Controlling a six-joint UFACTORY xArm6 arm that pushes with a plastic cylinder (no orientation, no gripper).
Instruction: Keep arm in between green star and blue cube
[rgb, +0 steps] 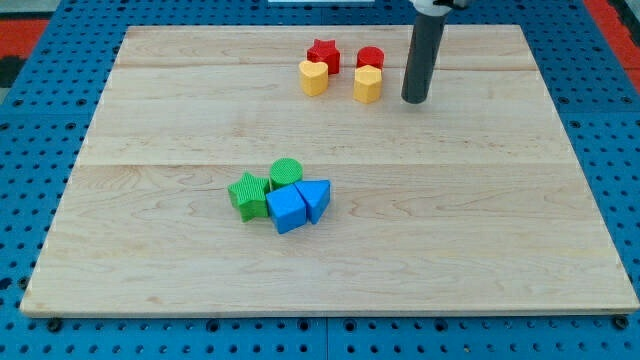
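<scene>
The green star (247, 193) lies left of centre on the wooden board, touching the blue cube (287, 210) at its right. A green cylinder (286, 172) sits just above them and a blue triangular block (316, 198) touches the cube's right side. My tip (415, 100) rests on the board at the view's upper right, far above and to the right of the star and the cube, just right of the yellow blocks.
A red star (323, 54) and a red cylinder (371, 58) sit near the top edge. A yellow heart-like block (313, 77) and a yellow block (367, 84) lie just below them. The board (150, 260) sits on a blue pegboard.
</scene>
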